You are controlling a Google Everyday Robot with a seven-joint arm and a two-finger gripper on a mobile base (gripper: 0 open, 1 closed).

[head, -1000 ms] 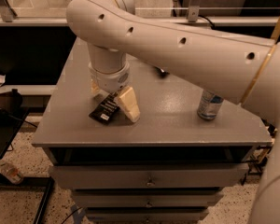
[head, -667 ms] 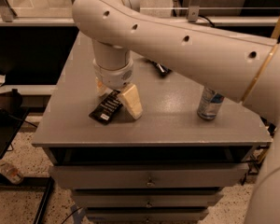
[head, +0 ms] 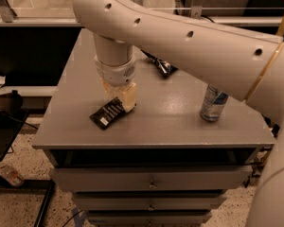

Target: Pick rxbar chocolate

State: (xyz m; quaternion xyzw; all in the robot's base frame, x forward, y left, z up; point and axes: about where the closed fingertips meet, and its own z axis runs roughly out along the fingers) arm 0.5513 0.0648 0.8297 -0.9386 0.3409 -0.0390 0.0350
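Observation:
The rxbar chocolate (head: pixel 105 114), a flat black wrapper with a small white label at its near end, lies slantwise on the grey table top (head: pixel 170 122) near the front left. My gripper (head: pixel 117 95) hangs straight down from the thick white arm, right over the bar's far end. Its cream fingers (head: pixel 128 98) are closed on that end, low at the table surface. The far end of the bar is hidden under the gripper.
A silver-and-blue drink can (head: pixel 212 103) stands upright at the right of the table. A dark bag (head: pixel 162 66) lies further back, partly behind the arm. Drawers are below the table's front edge. A dark shelf stands to the left.
The gripper has shifted slightly towards the bar's far end and now sits over it. The bar and the can have not moved.

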